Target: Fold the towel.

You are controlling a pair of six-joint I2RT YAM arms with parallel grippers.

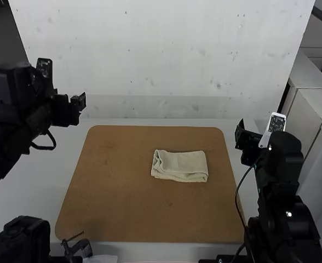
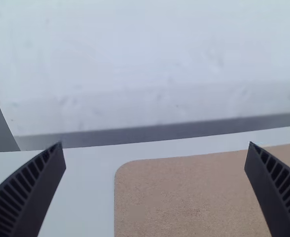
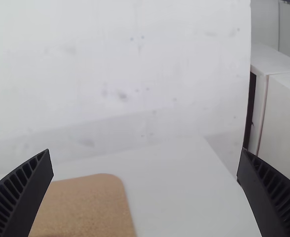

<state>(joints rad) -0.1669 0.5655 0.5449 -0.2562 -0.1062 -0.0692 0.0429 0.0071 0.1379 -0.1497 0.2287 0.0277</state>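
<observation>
The left gripper [image 1: 78,102] is held up beyond the board's left side in the high view, away from the cloth. At the board's right side the right gripper [image 1: 241,135] is raised, also apart from it. A cream towel [image 1: 182,166] lies folded into a small rectangle on the brown board, right of its middle, with layered edges at its left end. In the left wrist view the left gripper [image 2: 155,150] is open with nothing between its fingers. The right gripper [image 3: 142,155] likewise stands open and holds nothing in the right wrist view.
The brown board [image 1: 111,186] lies on a white table [image 1: 29,192]. A pale upright panel [image 1: 161,66] rises behind the table. Black equipment [image 1: 24,241] sits at the near left, and white cabinets [image 1: 309,104] stand at the right.
</observation>
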